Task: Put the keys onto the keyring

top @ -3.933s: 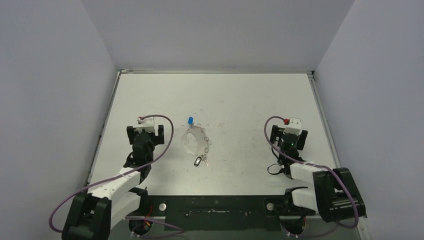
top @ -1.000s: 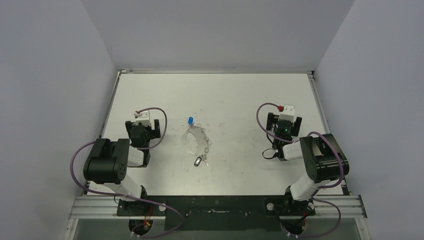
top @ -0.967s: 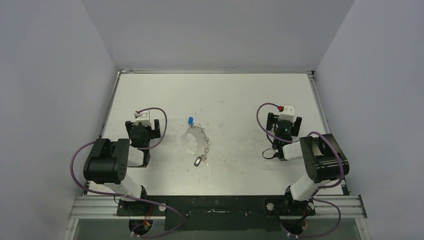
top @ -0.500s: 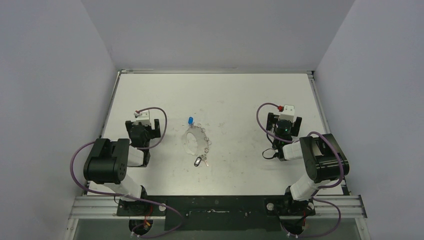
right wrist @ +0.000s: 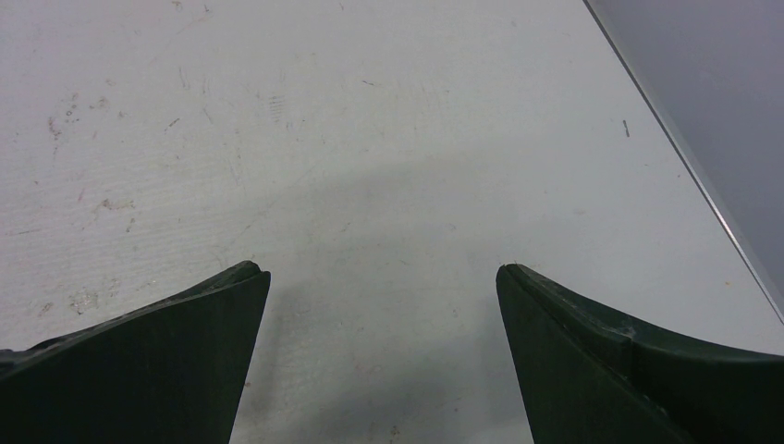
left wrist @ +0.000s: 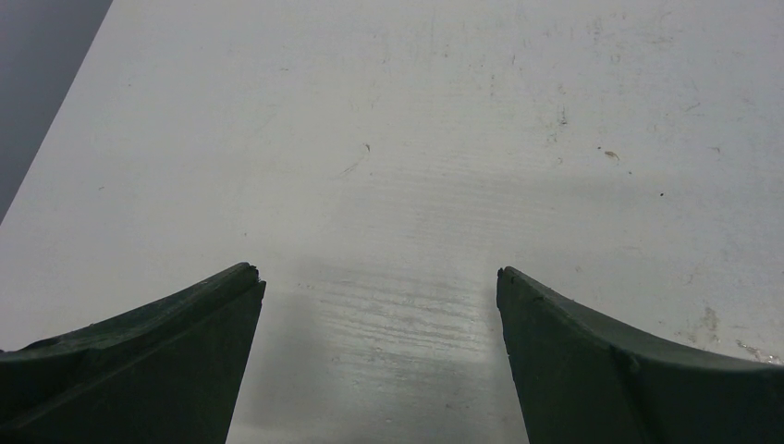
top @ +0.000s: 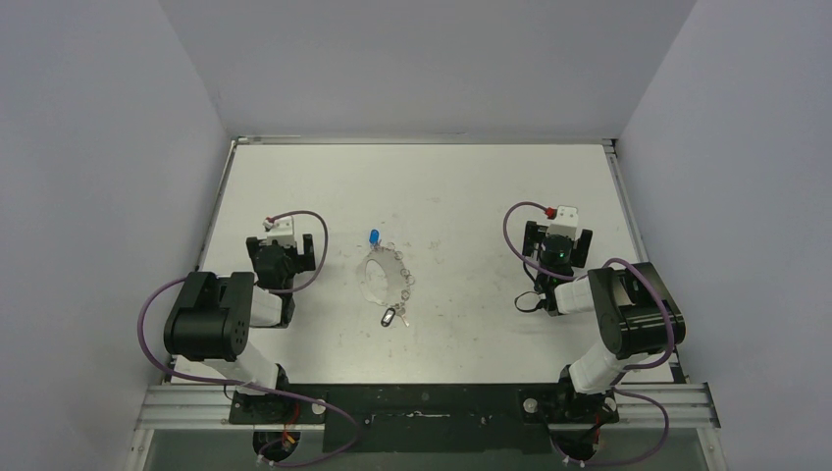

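Noting the layout for you: the keyring (top: 365, 279) lies flat on the bench (top: 471, 186), in the middle ground between the two arms. The blue-headed key (top: 374, 235) rests just past the keyring's far rim. The dark-headed key (top: 390, 316) rests just off its near rim. Small wire loops (top: 405, 278) trail along the keyring's right edge. From above you cannot tell whether either key is hooked to a loop; they are too small.

The left pincer (top: 284, 247) sits to the left of the keyring, near it but clear of it. The right pincer (top: 558, 238) sits well off to the keyring's right. Both are spread as wide as they go and grip nothing.

In the left wrist view its dark fingers (left wrist: 166, 351) frame only scuffed white bench surface. In the right wrist view its fingers (right wrist: 157, 361) frame the same, with the bench edge (right wrist: 684, 157) running down the right side. Neither wrist view reaches the keyring or the keys.
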`<state>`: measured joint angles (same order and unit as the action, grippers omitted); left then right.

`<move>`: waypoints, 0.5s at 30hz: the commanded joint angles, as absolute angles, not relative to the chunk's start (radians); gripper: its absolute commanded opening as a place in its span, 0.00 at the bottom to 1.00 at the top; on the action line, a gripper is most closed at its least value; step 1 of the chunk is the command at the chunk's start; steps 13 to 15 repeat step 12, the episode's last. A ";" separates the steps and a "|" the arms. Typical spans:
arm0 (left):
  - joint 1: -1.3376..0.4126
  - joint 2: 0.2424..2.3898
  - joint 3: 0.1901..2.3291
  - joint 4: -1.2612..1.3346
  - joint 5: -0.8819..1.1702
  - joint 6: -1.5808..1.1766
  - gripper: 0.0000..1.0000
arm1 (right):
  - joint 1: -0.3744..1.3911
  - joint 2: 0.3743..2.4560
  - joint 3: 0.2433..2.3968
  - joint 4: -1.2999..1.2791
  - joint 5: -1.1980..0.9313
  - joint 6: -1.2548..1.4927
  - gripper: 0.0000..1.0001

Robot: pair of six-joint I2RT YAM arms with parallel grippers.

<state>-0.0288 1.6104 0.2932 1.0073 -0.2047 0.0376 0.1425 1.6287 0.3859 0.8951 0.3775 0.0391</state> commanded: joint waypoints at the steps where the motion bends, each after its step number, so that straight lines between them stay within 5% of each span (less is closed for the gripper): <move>1: -0.019 1.609 0.325 1.028 -0.193 0.029 0.97 | 0.134 1.623 0.392 0.921 0.379 0.052 1.00; 15: -0.005 1.610 0.338 1.002 -0.166 0.023 0.97 | 0.134 1.623 0.392 0.922 0.379 0.052 1.00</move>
